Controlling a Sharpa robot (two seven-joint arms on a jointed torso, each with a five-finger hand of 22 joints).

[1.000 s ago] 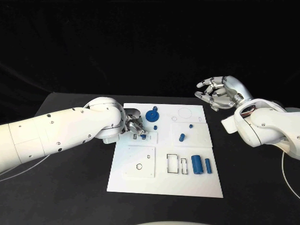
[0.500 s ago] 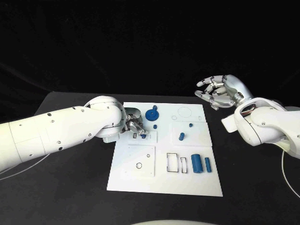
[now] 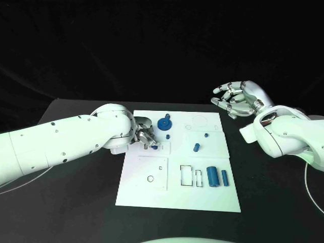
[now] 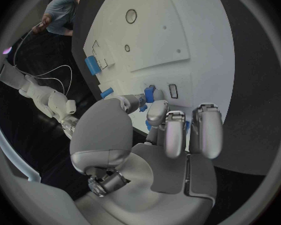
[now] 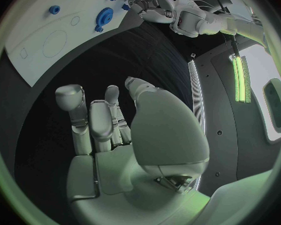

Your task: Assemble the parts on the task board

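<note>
Pinching one small blue part (image 4: 150,93) between thumb and fingers, my left hand (image 3: 145,135) hovers over the white task board (image 3: 178,195), left of the blue gear (image 3: 163,124). My right hand (image 3: 235,99) hangs off the board's far right corner, fingers loosely curled, holding nothing. Blue parts lying loose: about seven. No legible writing.
</note>
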